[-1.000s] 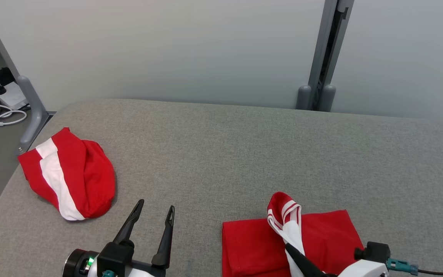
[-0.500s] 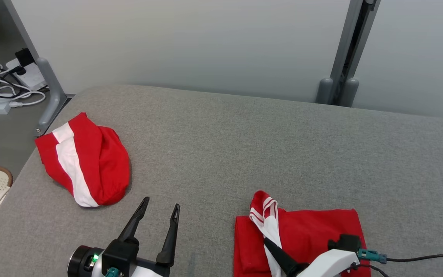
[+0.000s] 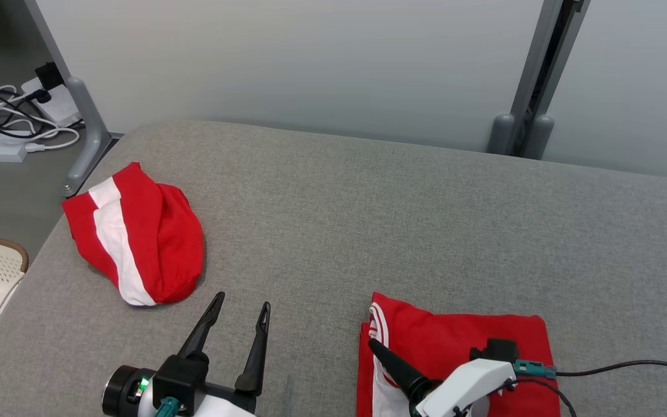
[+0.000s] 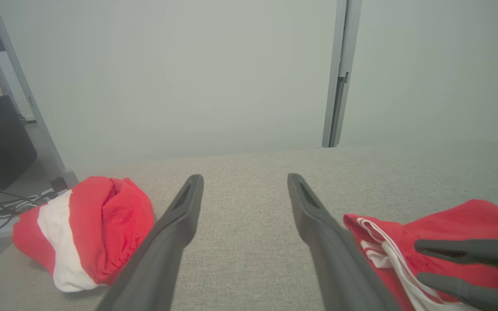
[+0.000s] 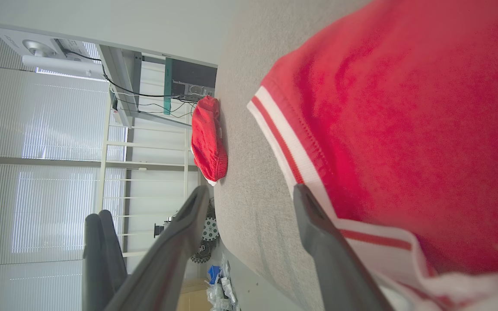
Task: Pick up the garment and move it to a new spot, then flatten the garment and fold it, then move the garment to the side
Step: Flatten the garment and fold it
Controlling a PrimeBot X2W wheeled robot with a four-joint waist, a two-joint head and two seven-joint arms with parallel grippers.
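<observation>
Currently, your folded red garment (image 3: 455, 333) lies flat on the grey table (image 3: 368, 220) at the lower right of the head view, with its white-striped trim along its left edge. Your right gripper (image 5: 251, 190) sits over that trim with its jaws spread wide and nothing clamped between them; whether a finger touches the cloth cannot be told. Your left gripper (image 3: 241, 301), at lower centre-left, is likewise wide open and empty, well apart from the crumpled red-and-white garment (image 3: 142, 237) at the left.
</observation>
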